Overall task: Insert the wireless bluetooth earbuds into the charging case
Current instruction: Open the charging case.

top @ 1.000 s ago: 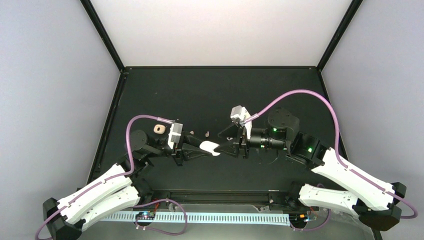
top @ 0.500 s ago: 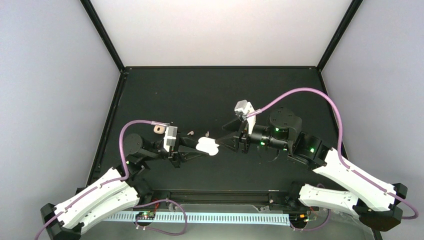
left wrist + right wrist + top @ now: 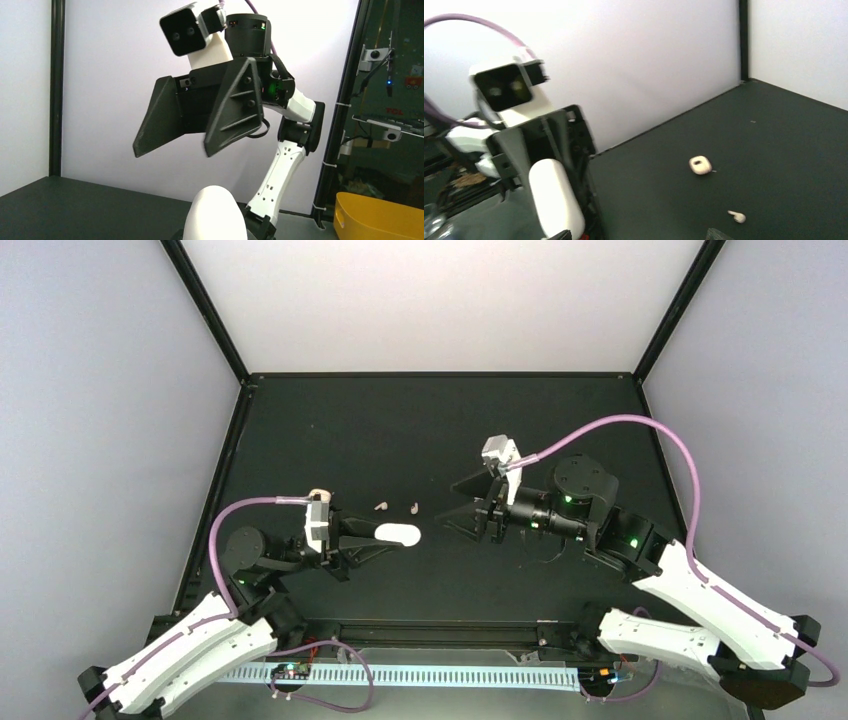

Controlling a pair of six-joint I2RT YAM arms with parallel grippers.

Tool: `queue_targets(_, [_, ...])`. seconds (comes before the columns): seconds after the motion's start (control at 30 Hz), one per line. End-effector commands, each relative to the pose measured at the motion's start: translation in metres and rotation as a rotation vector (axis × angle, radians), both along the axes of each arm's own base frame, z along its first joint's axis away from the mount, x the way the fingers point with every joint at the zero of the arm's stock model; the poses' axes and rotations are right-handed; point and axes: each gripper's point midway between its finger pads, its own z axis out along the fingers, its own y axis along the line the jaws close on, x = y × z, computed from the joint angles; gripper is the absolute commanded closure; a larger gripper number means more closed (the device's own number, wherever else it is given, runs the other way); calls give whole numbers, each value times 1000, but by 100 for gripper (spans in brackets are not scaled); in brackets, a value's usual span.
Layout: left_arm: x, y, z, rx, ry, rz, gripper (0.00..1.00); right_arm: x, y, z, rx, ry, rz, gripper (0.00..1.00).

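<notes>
Black matte tabletop (image 3: pixel 420 420), pale walls (image 3: pixel 100 440) on three sides, black frame posts (image 3: pixel 205 310) at the back corners. The left wrist view shows a yellow bin (image 3: pixel 380 220) outside the enclosure, low right.

Left hand (image 3: pixel 372 538) is clamped on the white charging case (image 3: pixel 400 534). The case looks closed and points toward 3 o'clock in the top view. Right hand (image 3: pixel 455 503) faces it from 3 o'clock, jaws spread wide with nothing in them and a clear gap to the case.

Two earbuds (image 3: pixel 381 506) lie loose on the tabletop side by side, at 11 and 1 o'clock of the case, near but not touching it. The second earbud (image 3: pixel 413 507) sits at 9 o'clock of the right hand.

Small beige case (image 3: pixel 318 494) sits at 12 o'clock of the left wrist camera (image 3: pixel 318 525), half hidden by it. The right wrist view shows a dark hollow in its top.
</notes>
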Motion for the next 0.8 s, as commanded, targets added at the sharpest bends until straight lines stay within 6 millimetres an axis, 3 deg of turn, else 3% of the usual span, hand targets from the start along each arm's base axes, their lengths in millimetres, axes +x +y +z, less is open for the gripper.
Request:
queue_targets(0.0, [1, 3, 0, -8, -12, 24, 99, -39, 24, 6, 35, 4, 275, 29])
queue_targets(0.23, [-16, -6, 7, 18, -51, -97, 98, -67, 45, -7, -40, -9, 435, 29])
queue_targets(0.77, [-31, -11, 14, 39, -96, -201, 98, -17, 34, -20, -121, -18, 122, 34])
